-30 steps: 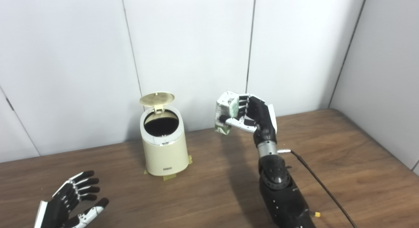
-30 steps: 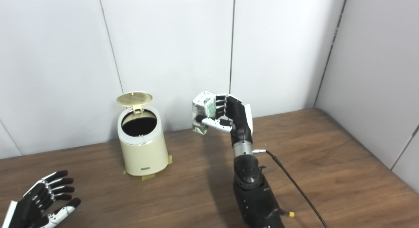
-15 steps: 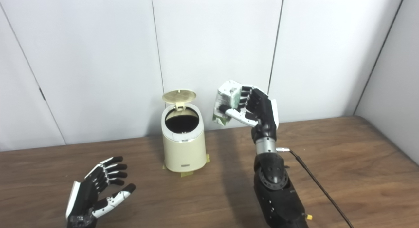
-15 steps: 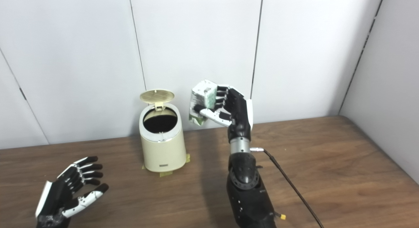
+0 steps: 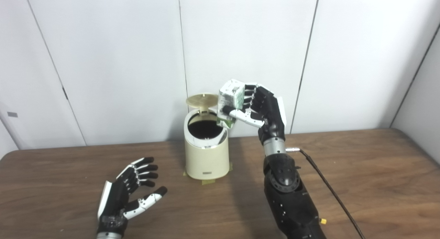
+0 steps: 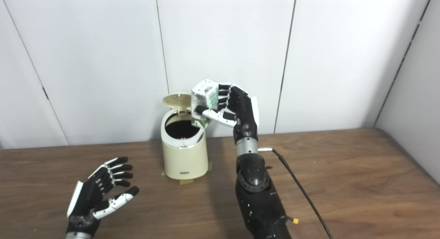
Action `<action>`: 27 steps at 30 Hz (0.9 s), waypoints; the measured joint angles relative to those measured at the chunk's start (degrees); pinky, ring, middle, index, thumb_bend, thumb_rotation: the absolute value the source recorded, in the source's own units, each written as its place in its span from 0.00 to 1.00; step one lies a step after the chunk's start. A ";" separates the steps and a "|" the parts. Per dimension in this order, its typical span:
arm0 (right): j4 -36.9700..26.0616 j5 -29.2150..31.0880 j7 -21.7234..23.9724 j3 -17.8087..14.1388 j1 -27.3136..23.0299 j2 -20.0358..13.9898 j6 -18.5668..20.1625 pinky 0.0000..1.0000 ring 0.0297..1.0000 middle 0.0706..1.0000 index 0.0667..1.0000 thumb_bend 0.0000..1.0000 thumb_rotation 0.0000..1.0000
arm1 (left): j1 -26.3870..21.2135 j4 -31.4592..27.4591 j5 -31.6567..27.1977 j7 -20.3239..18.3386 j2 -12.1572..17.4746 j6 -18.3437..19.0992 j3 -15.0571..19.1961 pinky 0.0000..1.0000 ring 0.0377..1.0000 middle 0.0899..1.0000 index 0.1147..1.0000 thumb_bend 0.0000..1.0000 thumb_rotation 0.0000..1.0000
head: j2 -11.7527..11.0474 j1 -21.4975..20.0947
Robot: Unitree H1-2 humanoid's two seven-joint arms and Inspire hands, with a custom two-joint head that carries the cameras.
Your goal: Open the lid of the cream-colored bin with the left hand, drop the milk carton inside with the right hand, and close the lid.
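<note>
The cream-colored bin [image 5: 206, 156] stands at the back of the wooden table [image 5: 361, 170] with its round lid [image 5: 202, 100] flipped up and its dark inside showing. My right hand [image 5: 263, 108] is shut on a white and green milk carton [image 5: 231, 101], held in the air just above the bin's right rim. In the right eye view the milk carton [image 6: 204, 101] overlaps the rim of the bin [image 6: 185, 156]. My left hand [image 5: 129, 192] hovers open, palm facing right, low over the table to the front left of the bin, holding nothing.
White wall panels stand close behind the bin. A black cable [image 5: 330, 191] trails from the right wrist across the table toward the front right. Bits of tape [image 5: 206, 180] mark the bin's base.
The camera has panned left, shifting the whole scene right. My right hand has carried the carton up and left, from well right of the bin to its right rim. The left hand stays open.
</note>
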 measured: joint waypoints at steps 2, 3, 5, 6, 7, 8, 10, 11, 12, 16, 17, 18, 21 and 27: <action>0.67 -0.29 0.05 0.16 -0.69 -0.01 0.00 0.31 0.39 0.45 0.48 0.52 0.00 | 0.00 -0.03 0.07 0.30 -0.06 0.00 -0.11 0.57 0.64 0.67 0.72 0.72 0.09 | 0.00 0.61; 1.24 -0.35 0.10 0.21 -1.13 -0.03 0.01 0.31 0.39 0.45 0.48 0.52 0.00 | -0.01 -0.06 0.19 0.59 -0.18 0.00 -0.21 0.57 0.64 0.68 0.72 0.72 0.08 | 0.09 0.79; 2.07 -0.45 0.22 0.37 -2.00 -0.05 0.01 0.31 0.39 0.45 0.48 0.52 0.00 | 0.00 -0.26 0.34 1.07 -0.51 0.02 -0.42 0.57 0.64 0.68 0.72 0.72 0.08 | 0.09 0.97; 2.42 -0.52 0.27 0.52 -2.30 -0.05 0.01 0.31 0.39 0.45 0.49 0.52 0.00 | 0.03 -0.43 0.49 1.22 -0.72 0.03 -0.54 0.56 0.64 0.68 0.72 0.72 0.09 | 0.09 1.14; 2.86 -0.68 0.30 0.66 -2.62 -0.06 0.01 0.31 0.39 0.45 0.49 0.52 0.00 | 0.05 -0.55 0.73 1.33 -0.95 0.05 -0.68 0.56 0.64 0.68 0.72 0.72 0.09 | 0.18 1.32; 3.37 -0.91 0.32 0.83 -2.98 -0.10 0.02 0.31 0.39 0.45 0.49 0.52 0.00 | 0.05 -0.63 0.91 1.45 -1.20 0.09 -0.90 0.57 0.64 0.68 0.72 0.73 0.10 | 0.26 1.58; 4.36 -1.83 0.25 1.37 -3.40 -0.29 0.03 0.31 0.39 0.46 0.50 0.51 0.00 | 0.09 -0.82 1.10 1.55 -1.74 0.17 -1.20 0.57 0.64 0.68 0.72 0.73 0.10 | 0.53 2.19; 5.05 -2.35 0.21 1.72 -3.64 -0.41 0.03 0.31 0.39 0.45 0.50 0.51 0.00 | 0.14 -0.91 1.11 1.60 -2.02 0.22 -1.25 0.57 0.64 0.68 0.72 0.73 0.10 | 0.53 2.29; 5.96 -3.05 0.19 2.03 -3.93 -0.55 0.09 0.31 0.38 0.45 0.50 0.51 0.00 | 0.14 -0.95 1.11 1.62 -2.27 0.23 -1.35 0.57 0.64 0.68 0.72 0.73 0.11 | 0.62 2.46; 7.50 -4.06 0.21 2.62 -4.11 -0.74 0.27 0.30 0.38 0.45 0.50 0.51 0.00 | 0.18 -1.22 1.54 1.92 -2.84 0.31 -1.52 0.56 0.63 0.67 0.72 0.73 0.11 | 0.88 3.25; 7.81 -4.02 0.26 2.66 -4.14 -0.75 0.16 0.30 0.38 0.45 0.49 0.51 0.00 | 0.21 -1.38 1.73 2.01 -2.89 0.37 -1.54 0.56 0.63 0.67 0.72 0.73 0.11 | 0.88 3.25; 8.31 -3.94 0.35 2.74 -4.26 -0.74 -0.07 0.31 0.38 0.45 0.49 0.52 0.00 | 0.27 -1.54 1.80 2.06 -2.94 0.46 -1.57 0.56 0.63 0.67 0.72 0.73 0.11 | 0.97 3.51; 10.17 -3.95 0.71 3.14 -5.24 -0.94 -0.78 0.30 0.38 0.45 0.48 0.52 0.00 | 0.41 -1.88 1.94 2.13 -3.34 0.88 -1.74 0.56 0.63 0.67 0.72 0.73 0.11 | 1.23 4.30; 11.72 -6.82 0.46 5.27 -6.15 -1.53 -1.15 0.31 0.39 0.45 0.49 0.52 0.00 | 0.37 -1.89 2.93 2.60 -4.02 0.93 -1.88 0.55 0.62 0.67 0.72 0.73 0.12 | 1.67 5.10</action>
